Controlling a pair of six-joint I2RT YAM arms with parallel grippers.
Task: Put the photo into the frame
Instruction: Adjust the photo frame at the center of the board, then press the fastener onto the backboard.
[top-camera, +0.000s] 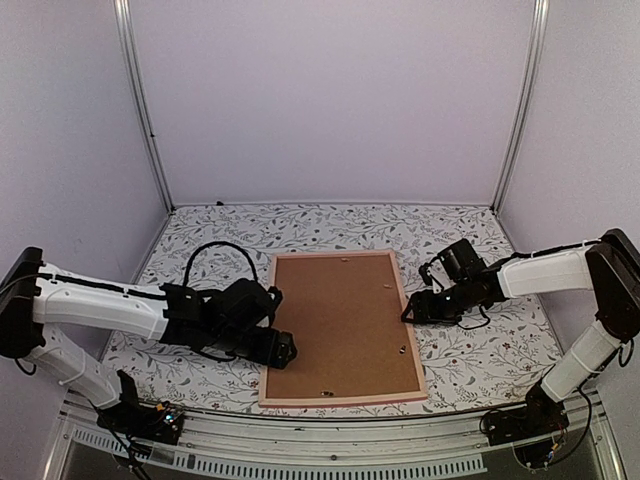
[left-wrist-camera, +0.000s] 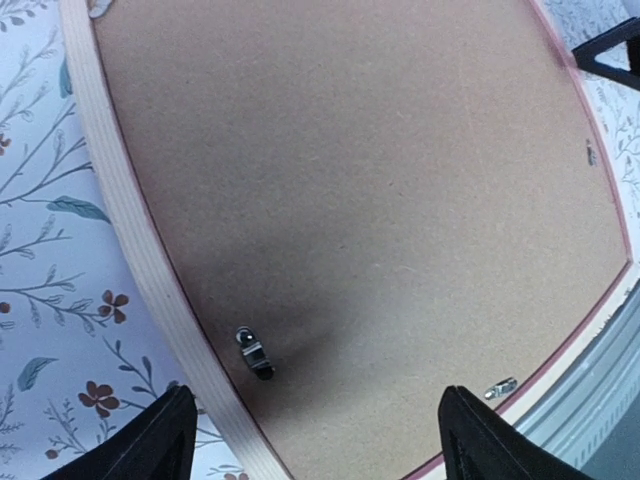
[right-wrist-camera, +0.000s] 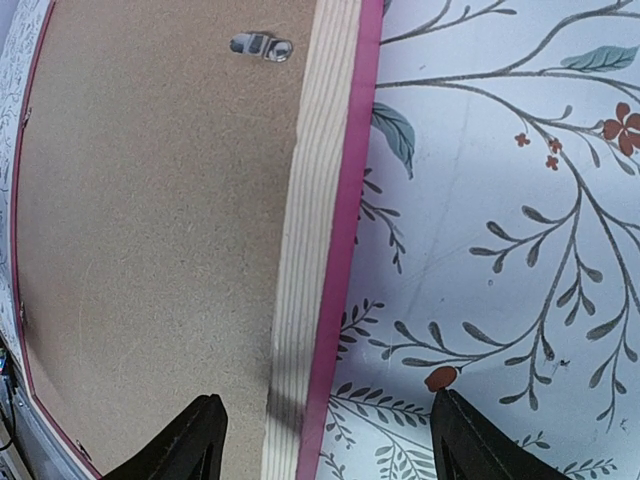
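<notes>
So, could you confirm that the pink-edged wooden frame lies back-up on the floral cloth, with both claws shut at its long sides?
Not quite: both claws are open. The wrist views show the left claw and right claw spread astride the long sides of the pink-edged wooden frame, which does lie back-up on the floral cloth.

The frame lies centred near the table's front edge, the backing board in it; the left gripper sits over its left rail, the right gripper over its right.
</notes>
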